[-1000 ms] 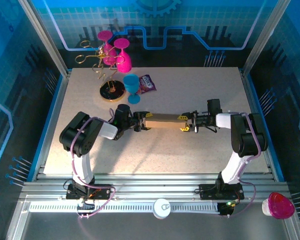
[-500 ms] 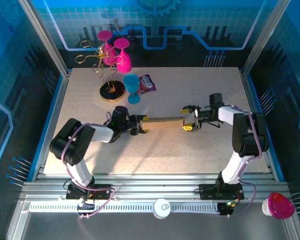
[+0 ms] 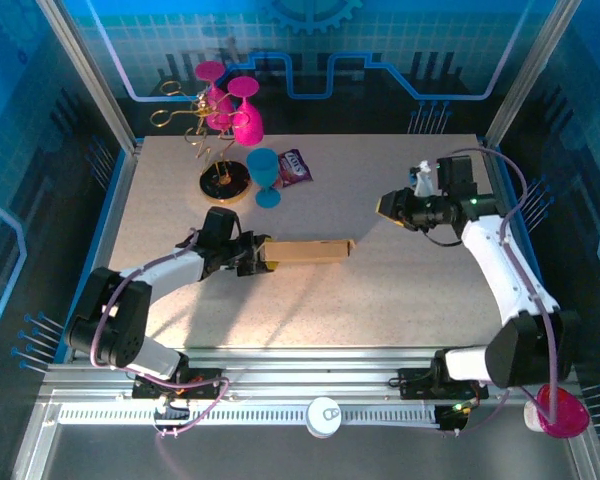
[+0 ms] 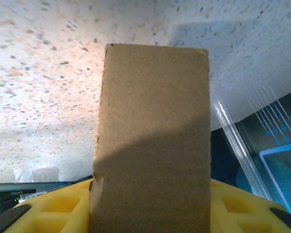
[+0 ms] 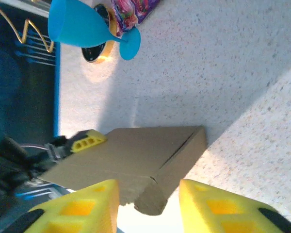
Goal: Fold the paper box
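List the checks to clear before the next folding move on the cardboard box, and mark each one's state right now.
1. Left gripper clamped on the paper box: ok, it grips the box's left end.
2. Right gripper free of the box: ok, it hangs apart from the box's right end, with its fingers spread and nothing between them.
3. Box's right end free to grasp: ok, nothing touches it.
4. Box resting on the table: cannot tell.
5. Blue goblet and purple packet out of the way: ok, both sit farther back, apart from the box.
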`<state>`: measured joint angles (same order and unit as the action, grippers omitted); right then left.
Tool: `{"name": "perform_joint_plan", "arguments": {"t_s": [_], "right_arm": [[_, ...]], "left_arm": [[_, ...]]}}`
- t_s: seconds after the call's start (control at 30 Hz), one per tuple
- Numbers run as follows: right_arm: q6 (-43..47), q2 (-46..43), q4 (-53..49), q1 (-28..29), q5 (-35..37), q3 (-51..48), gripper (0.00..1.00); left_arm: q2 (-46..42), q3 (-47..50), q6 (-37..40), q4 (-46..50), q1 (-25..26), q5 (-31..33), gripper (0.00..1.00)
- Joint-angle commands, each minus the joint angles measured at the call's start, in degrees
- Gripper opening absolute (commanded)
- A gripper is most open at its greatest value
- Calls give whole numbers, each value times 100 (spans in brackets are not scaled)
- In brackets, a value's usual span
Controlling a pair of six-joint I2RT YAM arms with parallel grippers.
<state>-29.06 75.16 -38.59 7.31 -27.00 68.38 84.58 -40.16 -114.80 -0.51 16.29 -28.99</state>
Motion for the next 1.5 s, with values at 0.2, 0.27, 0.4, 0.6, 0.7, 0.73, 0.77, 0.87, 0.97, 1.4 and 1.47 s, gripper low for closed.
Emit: {"name": "perform_joint_plan", "arguments": {"t_s": [0.2,0.27,0.4,0.6,0.7,0.73,0.77,0.87,0.97,1.4,1.47], "right_arm": [[2172,91,-563,1862,2075,169,36],[2336,362,-737,2106,2216,377,37],[2470,837,-1031,2442,2632,815,38],[2489,1273,-1145,2481,2756,1247,37],[2511,1475,-1195,2477,2820,1338,35],[2521,1530,-1194,2481,2824,1357,34],[2536,1560,-1188,2477,2814,1379,33],[2482,1657,-1169,2477,2789,1467,32],[2422,1749,-1122,2478,2753,1563,29],[2246,1818,-1169,2485,2700,1662,5],[2221,1801,-1152,2503,2712,1635,5]], "left_arm": [[-53,-227,-432,1226,-449,-1,24],[44,-298,-381,1305,-511,-66,24],[206,-372,-358,1351,-583,-143,24],[355,-427,-332,1379,-627,-166,24],[434,-447,-326,1326,-637,-187,24],[465,-461,-315,1327,-636,-197,24],[482,-469,-306,1326,-639,-205,24],[513,-484,-306,1324,-645,-218,24],[543,-506,-292,1333,-645,-213,24],[624,-541,-314,1265,-677,-240,26],[647,-546,-315,1245,-685,-256,26]]}}
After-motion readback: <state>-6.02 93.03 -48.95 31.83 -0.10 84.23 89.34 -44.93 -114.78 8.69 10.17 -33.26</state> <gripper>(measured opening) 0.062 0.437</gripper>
